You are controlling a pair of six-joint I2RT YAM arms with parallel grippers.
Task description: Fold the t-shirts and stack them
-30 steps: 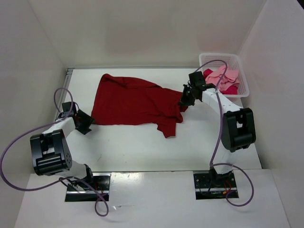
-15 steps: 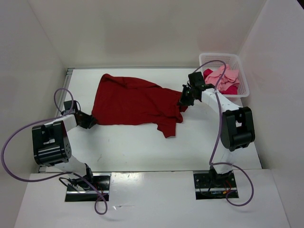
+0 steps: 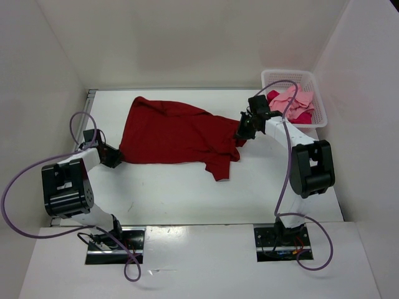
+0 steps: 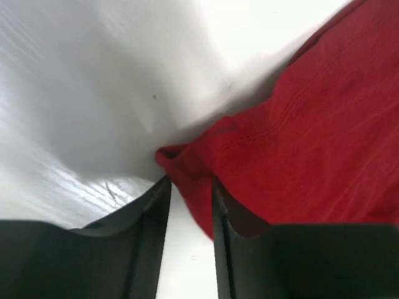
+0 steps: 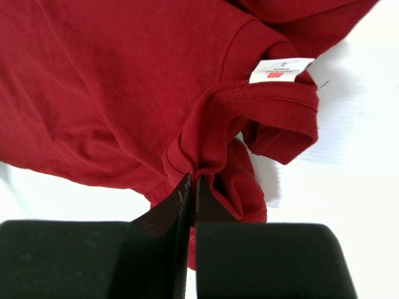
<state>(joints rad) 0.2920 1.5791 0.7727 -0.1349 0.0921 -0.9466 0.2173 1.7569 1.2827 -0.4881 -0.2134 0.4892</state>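
Observation:
The dark red t-shirt (image 3: 177, 132) lies spread and rumpled across the middle of the table. My left gripper (image 3: 116, 157) is at its near-left corner. In the left wrist view (image 4: 190, 184) the jaws stand a little apart with that corner (image 4: 187, 168) between them, not pinched. My right gripper (image 3: 242, 132) is shut on a fold of the shirt (image 5: 124, 81) beside the collar, as the right wrist view (image 5: 192, 177) shows. The light pink t-shirt (image 3: 292, 98) and the crimson-pink t-shirt (image 3: 303, 116) lie crumpled in the basket.
The white mesh basket (image 3: 283, 73) stands at the table's back right corner, just behind the right arm. A white label (image 5: 280, 70) shows at the shirt's collar. White walls close in the table on the left, back and right.
My left gripper has moved a little back, up to the shirt's near-left corner. The right gripper and the shirt have stayed put.

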